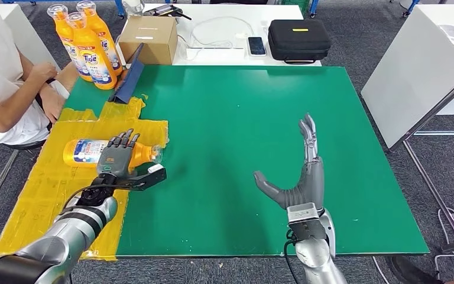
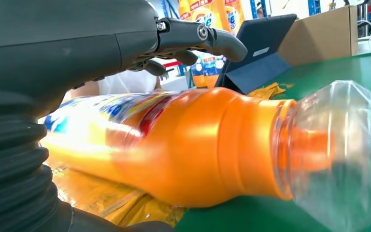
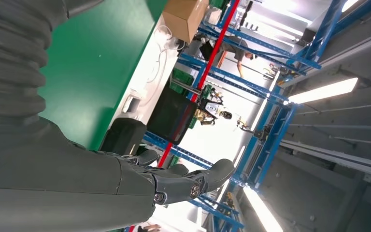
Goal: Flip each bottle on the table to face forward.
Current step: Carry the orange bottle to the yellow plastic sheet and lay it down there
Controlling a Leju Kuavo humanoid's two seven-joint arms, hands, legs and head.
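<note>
One bottle (image 1: 94, 152) lies on its side on the yellow tape (image 1: 53, 195) at the frame's left, under the left hand (image 1: 116, 155), whose fingers drape over it; whether they grip, I cannot tell. Three bottles (image 1: 88, 44) stand at upper left by a person (image 1: 6, 77). Right hand (image 1: 304, 171) hovers open, empty, over the mat (image 1: 236, 106). Flipping this bottle looks barely begun.
</note>
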